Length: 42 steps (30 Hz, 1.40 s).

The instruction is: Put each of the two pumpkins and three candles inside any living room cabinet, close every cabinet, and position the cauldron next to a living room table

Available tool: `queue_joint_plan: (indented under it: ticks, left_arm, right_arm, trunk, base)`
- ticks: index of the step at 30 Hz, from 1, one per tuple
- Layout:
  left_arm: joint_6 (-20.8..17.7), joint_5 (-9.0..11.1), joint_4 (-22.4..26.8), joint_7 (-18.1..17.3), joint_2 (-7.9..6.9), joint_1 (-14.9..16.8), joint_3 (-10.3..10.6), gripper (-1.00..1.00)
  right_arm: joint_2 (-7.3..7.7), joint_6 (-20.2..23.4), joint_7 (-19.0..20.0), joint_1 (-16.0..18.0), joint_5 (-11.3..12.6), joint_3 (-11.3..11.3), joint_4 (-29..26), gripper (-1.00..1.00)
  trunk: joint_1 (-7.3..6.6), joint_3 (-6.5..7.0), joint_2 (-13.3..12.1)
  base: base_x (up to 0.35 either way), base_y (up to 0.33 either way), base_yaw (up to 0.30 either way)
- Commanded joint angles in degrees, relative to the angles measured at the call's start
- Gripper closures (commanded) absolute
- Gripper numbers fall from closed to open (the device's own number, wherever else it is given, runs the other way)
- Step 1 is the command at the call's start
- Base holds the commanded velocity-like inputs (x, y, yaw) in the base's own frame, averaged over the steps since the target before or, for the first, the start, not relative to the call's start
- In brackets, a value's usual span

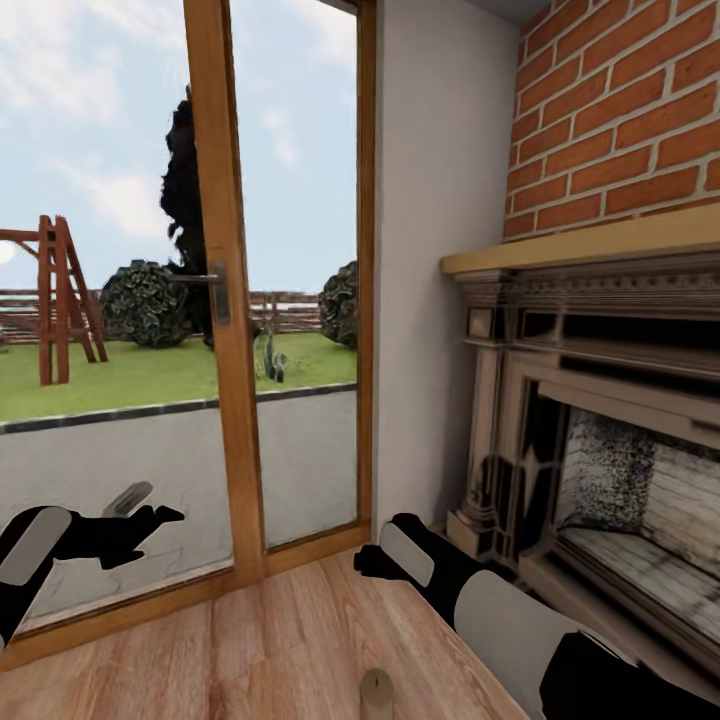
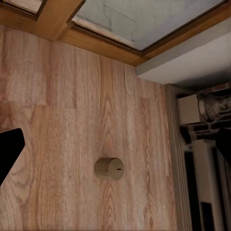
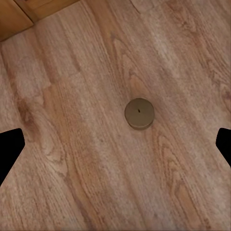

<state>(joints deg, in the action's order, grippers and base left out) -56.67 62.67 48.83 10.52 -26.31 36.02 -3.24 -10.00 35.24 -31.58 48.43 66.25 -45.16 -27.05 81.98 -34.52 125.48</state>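
**Pincer positions above a floor-standing candle**

Pincer units: the right pincer point(image 3: 115, 144) hangs above the floor with its jaws spread wide, one dark fingertip point(image 3: 9, 151) at each side edge of the right wrist view, nothing between them. The left pincer point(image 2: 115, 147) is likewise spread and empty; its dark fingers show at both side edges of the left wrist view.

One small short beige-tan cylindrical candle point(image 3: 139, 113) stands upright on the light-brown wood plank floor point(image 3: 72, 159), wick mark on top, apart from both pincers. In the head view the candle point(image 1: 377, 692) sits at the lower edge, between the two arms.

Beyond the candle, a tall wood-framed glass door point(image 1: 225, 300) shows a lawn outside. At the right stands a pale stone fireplace point(image 1: 600, 450) under a wooden mantel, with red brick wall point(image 1: 620, 110) above.
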Motion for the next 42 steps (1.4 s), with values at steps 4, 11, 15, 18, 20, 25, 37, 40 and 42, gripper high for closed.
queue_joint_plan:
  ticks: [4, 11, 15, 18, 20, 25, 37, 40, 42]
  left_arm:
    - [-0.2, 1.5, 0.1, 0.6, -0.03, 0.0, -0.1, -1.00]
    - [-0.2, 5.5, 0.1, 0.6, -0.95, 0.0, -0.1, -1.00]
    - [-0.2, 5.9, 0.1, 0.6, -1.15, 0.0, -0.1, -1.00]
    - [-0.2, 5.9, 0.1, 0.6, -1.18, 0.0, -0.1, -1.00]
    - [-0.2, 6.0, 0.1, 0.6, -1.19, 0.0, 0.0, -1.00]
    - [-0.2, 6.0, 0.1, 0.6, -1.18, 0.0, 0.0, -1.00]
    - [-0.2, 6.0, -1.3, 0.6, -1.11, 0.0, 0.0, -1.00]
    - [-0.2, 6.0, -1.4, 0.6, -1.11, 0.0, 0.0, -1.00]
    - [-0.2, 6.0, -1.4, 0.6, -1.08, 0.0, 0.0, -1.00]
  right_arm:
    - [0.00, 0.1, -0.4, 0.1, 0.4, -0.3, -0.1, -1.00]
    - [0.00, 0.1, -0.3, 0.1, 0.2, -0.3, -0.3, -1.00]
    - [0.00, 0.0, -0.3, 0.1, 0.1, -0.3, -0.6, -1.00]
    - [0.00, 0.0, -0.1, 0.1, -0.1, -0.4, -0.7, -1.00]
    - [0.00, -0.1, 0.3, 0.1, -0.2, -0.7, -1.1, -1.00]
    - [0.00, -0.2, 0.5, 0.1, -0.3, -3.0, -1.4, -1.00]
    - [0.00, -0.6, 0.1, 0.1, -0.3, -3.3, -1.5, -1.00]
    - [0.00, -0.4, 0.3, 0.1, 0.0, -3.2, -1.6, -1.00]
    - [0.00, -0.3, 1.4, 0.1, 0.3, -3.1, -1.6, -1.00]
  trunk:
    - [0.21, -0.25, 0.4]
    - [1.75, -1.51, 3.2]
    - [2.63, -2.23, 4.9]
    - [3.29, -2.77, 6.1]
    - [3.73, -3.13, 6.9]
    - [4.82, -4.02, 8.9]
    - [7.46, -6.18, 13.7]
    - [8.12, -6.74, 14.9]
    - [8.56, -7.22, 15.7]
  base:
    - [0.001, 0.001, 0.000]
    - [0.000, 0.000, 0.000]
    - [0.000, 0.000, 0.000]
    - [0.000, 0.000, 0.000]
    - [0.000, 0.000, 0.000]
    - [0.000, 0.000, 0.000]
    - [0.000, 0.000, 0.000]
    - [0.000, 0.000, 0.000]
    - [0.000, 0.000, 0.000]
